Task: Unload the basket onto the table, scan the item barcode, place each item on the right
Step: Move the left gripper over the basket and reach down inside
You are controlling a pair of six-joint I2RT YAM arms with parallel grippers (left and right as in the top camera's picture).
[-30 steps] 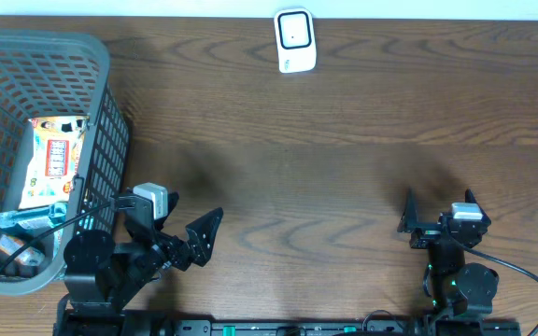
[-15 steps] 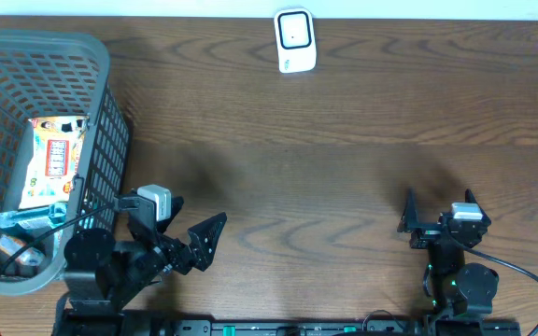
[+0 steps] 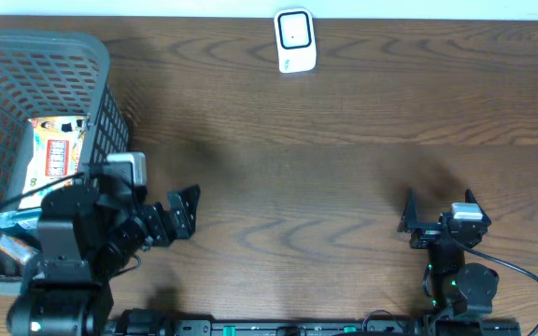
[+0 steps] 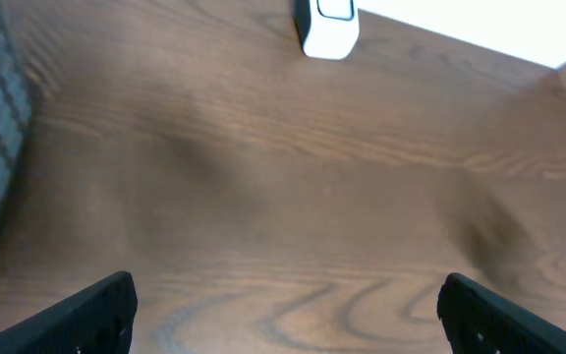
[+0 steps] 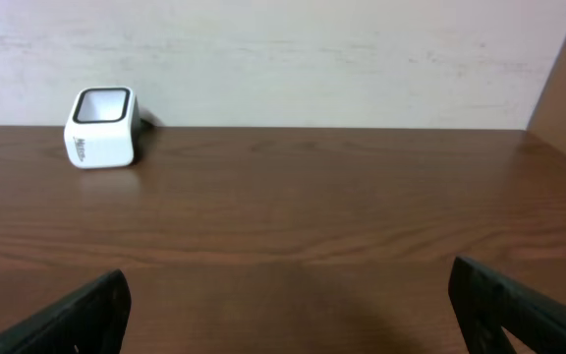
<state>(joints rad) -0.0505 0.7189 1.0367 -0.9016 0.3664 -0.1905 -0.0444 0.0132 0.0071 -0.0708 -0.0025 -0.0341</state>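
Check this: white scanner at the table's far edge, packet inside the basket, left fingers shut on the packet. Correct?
No. The left fingers are open and hold nothing, as the left wrist view shows. The white scanner does stand at the far edge and the packet lies in the basket.

Basket (image 3: 45,39) cut off at left edge, packet (image 3: 52,159) print too small to read, scanner (image 4: 328,31) top cropped

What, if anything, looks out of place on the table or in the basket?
Nothing stands out. The scanner sits upright at the far edge, the colourful pack lies inside the basket, and both the left gripper and right gripper are open and empty.
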